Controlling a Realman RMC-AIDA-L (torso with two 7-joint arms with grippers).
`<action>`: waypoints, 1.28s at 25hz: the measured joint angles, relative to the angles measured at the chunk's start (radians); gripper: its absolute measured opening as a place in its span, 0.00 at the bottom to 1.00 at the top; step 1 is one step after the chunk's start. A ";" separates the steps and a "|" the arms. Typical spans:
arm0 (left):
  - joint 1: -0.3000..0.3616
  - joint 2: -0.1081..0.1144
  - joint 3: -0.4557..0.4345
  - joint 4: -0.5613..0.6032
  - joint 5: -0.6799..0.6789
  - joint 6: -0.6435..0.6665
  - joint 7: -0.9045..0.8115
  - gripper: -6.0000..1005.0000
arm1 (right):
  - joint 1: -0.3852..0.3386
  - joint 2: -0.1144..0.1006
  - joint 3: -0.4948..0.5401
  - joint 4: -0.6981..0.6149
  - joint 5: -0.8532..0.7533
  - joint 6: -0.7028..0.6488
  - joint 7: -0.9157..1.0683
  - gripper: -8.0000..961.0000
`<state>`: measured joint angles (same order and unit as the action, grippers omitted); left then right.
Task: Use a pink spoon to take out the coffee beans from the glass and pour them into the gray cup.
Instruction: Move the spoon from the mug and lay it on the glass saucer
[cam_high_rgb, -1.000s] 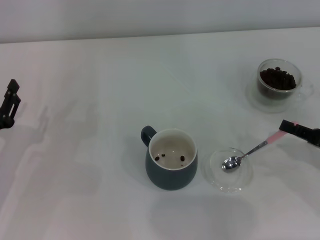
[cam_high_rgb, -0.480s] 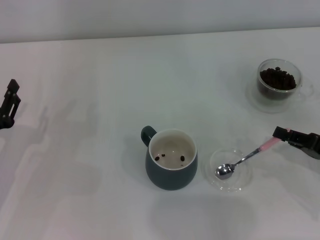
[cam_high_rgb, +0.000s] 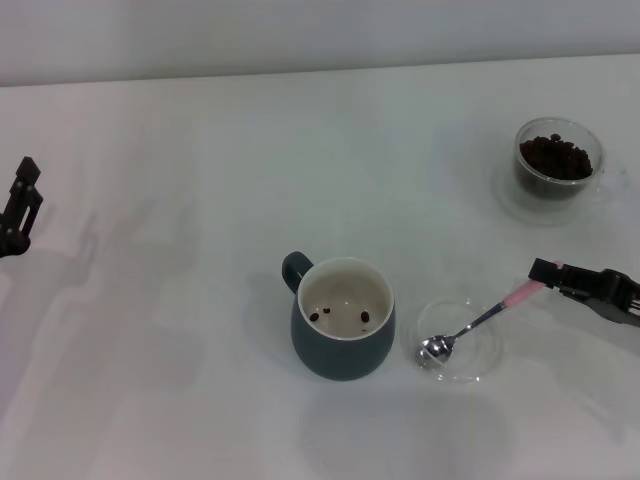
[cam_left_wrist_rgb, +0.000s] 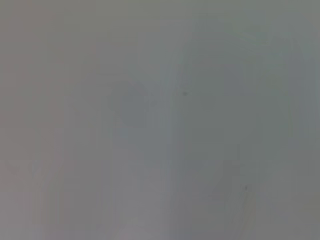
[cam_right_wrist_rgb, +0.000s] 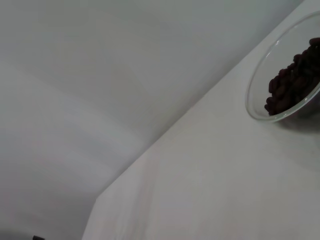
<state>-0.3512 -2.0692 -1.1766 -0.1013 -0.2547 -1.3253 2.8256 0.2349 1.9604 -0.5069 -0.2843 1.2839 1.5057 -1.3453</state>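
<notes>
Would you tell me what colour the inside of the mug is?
Cream-white inside the gray cup, with a few dark coffee beans at the bottom; the head view shows it best.

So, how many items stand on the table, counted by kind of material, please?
Clear glass: 2, the double-walled glass of coffee beans and the flat shallow dish.
Ceramic: 1, the dark blue-gray mug.
Metal: 1, the pink-handled spoon.
Total: 4.

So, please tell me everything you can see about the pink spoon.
The pink spoon has a shiny metal bowl and neck and a pale pink handle end. The right gripper holds that pink end. The spoon slants down toward the gray cup, and its bowl, with no beans showing in it, sits in the shallow clear glass dish beside the cup.
</notes>
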 joint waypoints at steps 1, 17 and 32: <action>0.000 0.000 0.000 0.000 0.000 0.000 0.000 0.52 | 0.001 0.000 -0.002 0.000 0.000 0.000 0.003 0.17; -0.002 -0.002 0.000 0.000 0.000 0.000 0.000 0.52 | 0.023 0.001 -0.013 0.013 0.000 -0.028 0.018 0.22; -0.012 -0.002 -0.002 0.005 0.000 0.013 0.000 0.52 | 0.025 -0.009 -0.006 0.005 0.004 -0.083 0.020 0.30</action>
<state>-0.3635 -2.0709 -1.1781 -0.0966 -0.2547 -1.3121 2.8256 0.2596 1.9510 -0.5131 -0.2791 1.2882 1.4229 -1.3253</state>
